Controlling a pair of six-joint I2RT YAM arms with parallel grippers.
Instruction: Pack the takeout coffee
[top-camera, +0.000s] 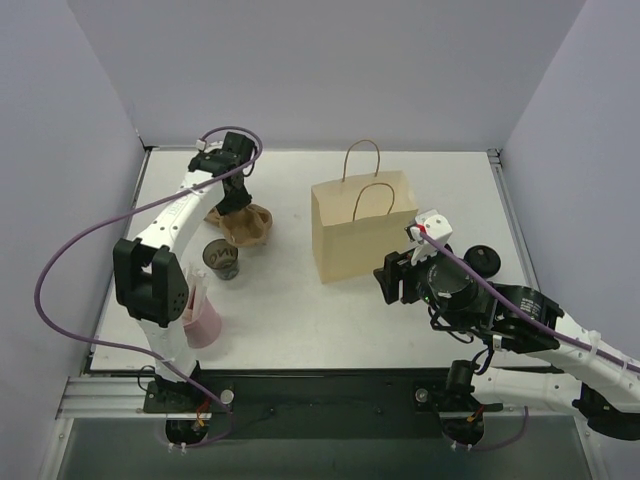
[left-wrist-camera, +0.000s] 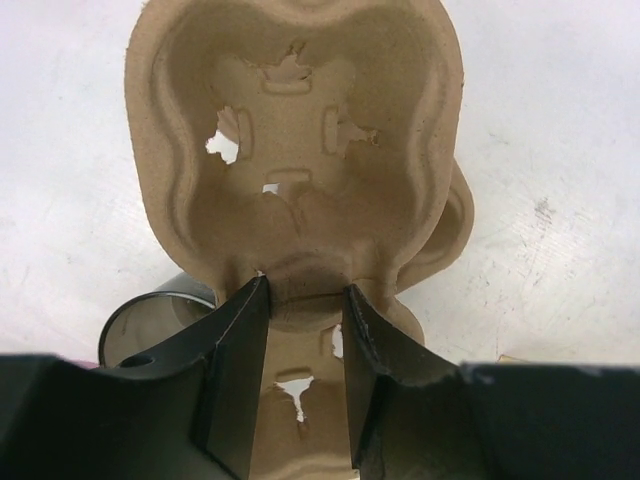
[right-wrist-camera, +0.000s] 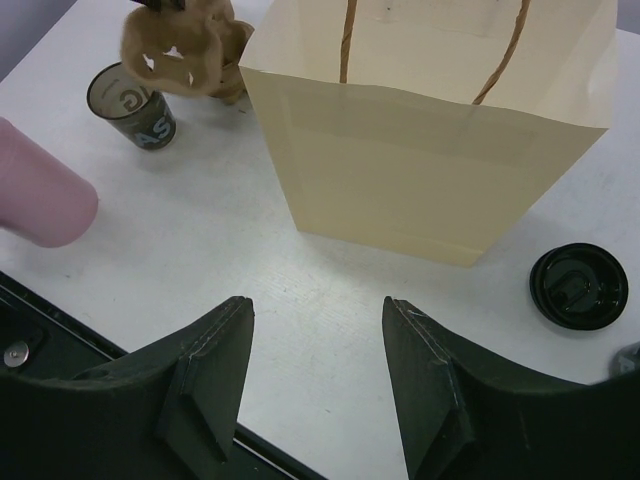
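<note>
The takeout coffee cup (top-camera: 221, 260) is small and black, stands open without its lid on the table's left, and shows in the right wrist view (right-wrist-camera: 135, 105) and at the left wrist view's lower left (left-wrist-camera: 150, 320). Its round dark lid (top-camera: 482, 262) lies apart, right of the tan paper bag (top-camera: 363, 228), and also shows in the right wrist view (right-wrist-camera: 580, 285). My left gripper (top-camera: 238, 205) is shut on the middle ridge of the brown pulp tray (left-wrist-camera: 300, 150), just behind the cup. My right gripper (right-wrist-camera: 315, 310) is open and empty in front of the bag.
A pink cup (top-camera: 203, 320) with pale sticks lies at the front left, near the left arm's base. The bag (right-wrist-camera: 430, 150) stands upright and open with its handles up. The table's black front edge (right-wrist-camera: 60, 320) runs across the lower left of the right wrist view.
</note>
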